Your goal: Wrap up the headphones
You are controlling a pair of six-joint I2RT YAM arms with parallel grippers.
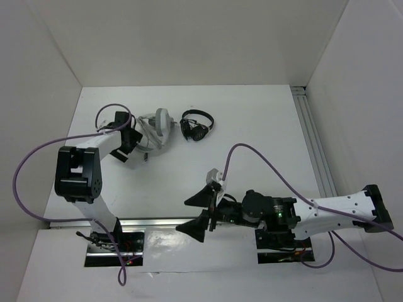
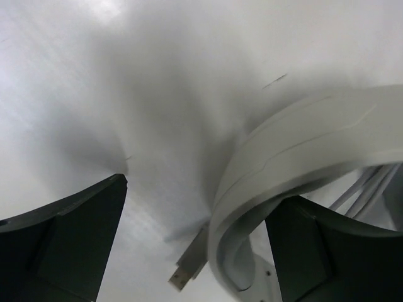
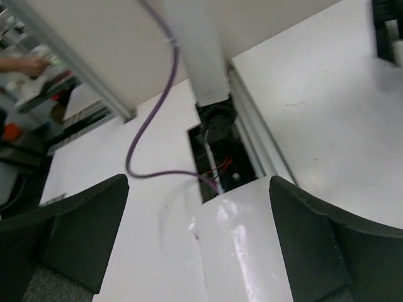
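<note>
White table (image 1: 264, 119) fills the top view. At its upper left, the left gripper (image 1: 130, 137) sits right beside the headphones (image 1: 157, 129), which lie left of centre near the top. In the left wrist view its fingers (image 2: 63, 239) stand wide apart. The white headband (image 2: 296, 145) curves between them, close to the right-hand finger; contact cannot be told. A USB plug (image 2: 187, 264) lies at bottom centre, and pale cable (image 2: 368, 185) strands show at the right edge. Just right of the headphones sit smaller black headphones (image 1: 197, 124). At lower centre, by the rail (image 1: 164, 221), the right gripper (image 1: 182, 215) is spread wide, holding nothing and pointing left.
</note>
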